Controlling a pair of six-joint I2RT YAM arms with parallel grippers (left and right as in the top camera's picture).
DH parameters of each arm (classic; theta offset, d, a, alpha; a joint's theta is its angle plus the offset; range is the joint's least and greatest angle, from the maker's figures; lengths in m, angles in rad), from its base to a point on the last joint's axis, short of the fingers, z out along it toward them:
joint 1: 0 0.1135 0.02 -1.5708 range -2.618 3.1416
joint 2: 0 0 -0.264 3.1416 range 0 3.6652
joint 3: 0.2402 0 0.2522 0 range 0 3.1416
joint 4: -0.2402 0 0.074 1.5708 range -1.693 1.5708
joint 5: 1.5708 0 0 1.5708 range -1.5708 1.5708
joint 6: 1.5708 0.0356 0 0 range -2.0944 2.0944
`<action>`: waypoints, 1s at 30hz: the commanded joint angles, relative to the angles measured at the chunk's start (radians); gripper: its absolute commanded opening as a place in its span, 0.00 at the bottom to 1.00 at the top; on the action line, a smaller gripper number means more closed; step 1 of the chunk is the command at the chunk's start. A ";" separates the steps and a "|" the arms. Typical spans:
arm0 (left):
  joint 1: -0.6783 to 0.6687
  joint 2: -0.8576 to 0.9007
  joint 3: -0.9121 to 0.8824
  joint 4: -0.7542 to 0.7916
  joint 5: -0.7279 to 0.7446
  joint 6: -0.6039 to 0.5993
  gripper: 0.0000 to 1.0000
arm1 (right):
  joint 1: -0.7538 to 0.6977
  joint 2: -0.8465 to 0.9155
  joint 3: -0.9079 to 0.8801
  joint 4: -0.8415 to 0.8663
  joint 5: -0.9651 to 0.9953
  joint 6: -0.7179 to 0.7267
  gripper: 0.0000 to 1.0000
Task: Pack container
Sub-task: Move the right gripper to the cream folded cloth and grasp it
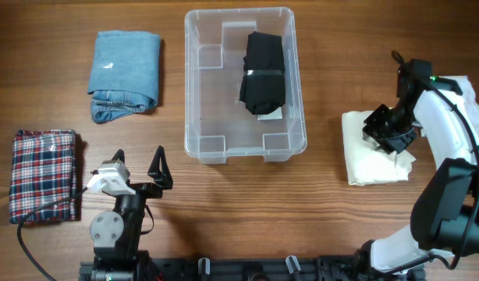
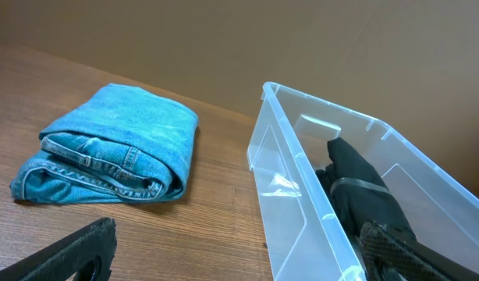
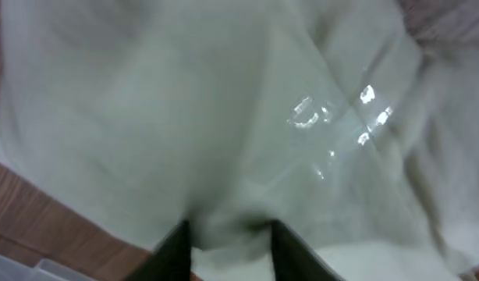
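On the wooden table (image 1: 317, 218), right of the container (image 1: 193, 78), our right gripper (image 3: 224, 238) is pinching the white cloth (image 1: 364, 160); our left gripper (image 1: 138, 165) is sitting spread.

The container (image 1: 193, 78) is clear, its garment (image 1: 263, 74) black; the jeans (image 1: 124, 66) faded blue, the folded shirt (image 1: 43, 176) red-navy plaid, the bagged cloth (image 1: 372, 160) cream.

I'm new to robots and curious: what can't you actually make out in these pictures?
Right gripper: fingertip detail unclear; arm covers it overhead, right wrist view blurs against the white bundle.
Container: near end cut off by left wrist picture's edge.
White label: writing too small overhead.
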 commanded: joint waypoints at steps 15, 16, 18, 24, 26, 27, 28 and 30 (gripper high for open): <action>0.008 -0.006 -0.008 0.000 -0.014 0.021 1.00 | 0.000 0.010 -0.122 0.586 -0.126 0.000 0.18; 0.008 -0.006 -0.008 0.000 -0.014 0.020 1.00 | 0.000 0.010 -0.122 0.625 -0.125 -0.006 0.19; 0.008 -0.006 -0.008 0.000 -0.014 0.020 1.00 | 0.000 0.010 -0.121 0.713 -0.127 -0.037 0.19; 0.008 -0.006 -0.008 0.000 -0.014 0.020 1.00 | 0.000 0.010 -0.078 0.789 -0.147 -0.142 0.18; 0.008 -0.006 -0.008 0.000 -0.014 0.020 1.00 | 0.000 0.005 0.007 0.677 -0.145 -0.185 0.21; 0.008 -0.006 -0.008 0.000 -0.014 0.020 1.00 | -0.002 0.000 0.113 0.523 -0.119 -0.189 0.26; 0.008 -0.006 -0.008 0.000 -0.014 0.020 1.00 | -0.002 0.000 0.159 0.452 -0.107 -0.190 0.30; 0.008 -0.006 -0.008 0.000 -0.014 0.020 1.00 | -0.001 0.000 0.245 0.321 -0.093 -0.235 0.41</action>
